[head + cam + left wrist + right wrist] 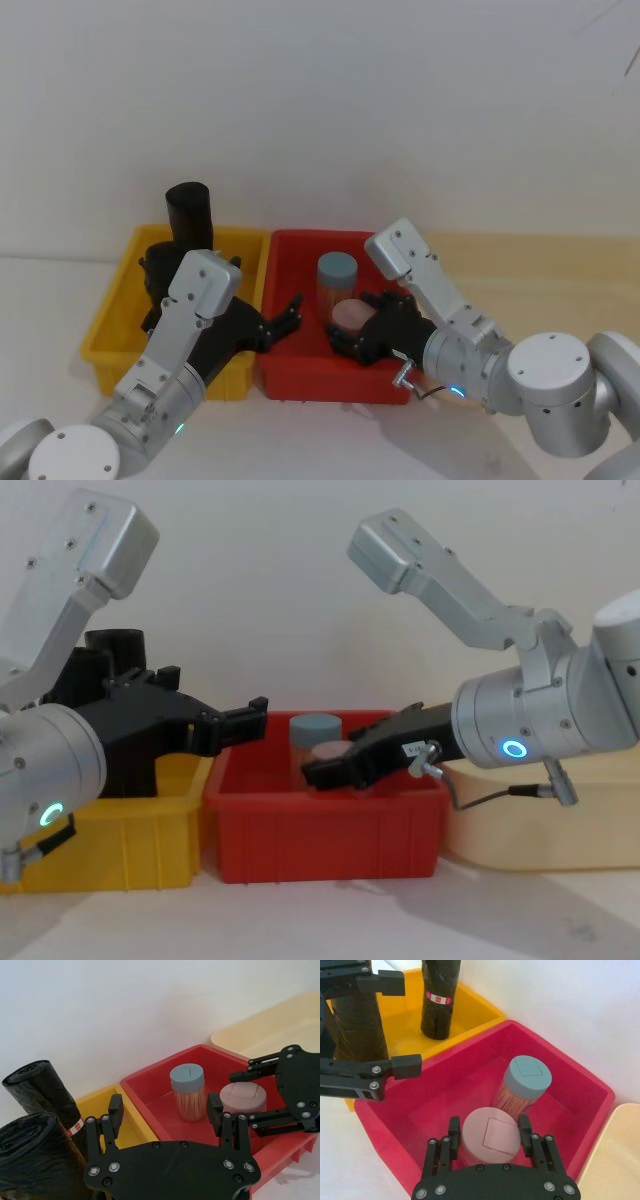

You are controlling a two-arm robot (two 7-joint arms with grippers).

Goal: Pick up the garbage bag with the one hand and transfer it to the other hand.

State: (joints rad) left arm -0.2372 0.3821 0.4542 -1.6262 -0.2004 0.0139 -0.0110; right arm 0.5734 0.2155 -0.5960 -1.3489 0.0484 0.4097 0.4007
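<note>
Silver-grey arms, black left gripper, right gripper

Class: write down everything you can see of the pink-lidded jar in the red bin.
The jar is a tall cylinder with a matt pink lid bearing a square flip tab; it looks plastic. It stands upright and closed in the red bin, beside the similarly tall grey-lidded jar. The right pincer grips its lid.

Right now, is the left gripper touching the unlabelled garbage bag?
Cannot tell: in the left wrist view the left gripper overlaps the garbage bag; neither contact nor gap shows.
</note>
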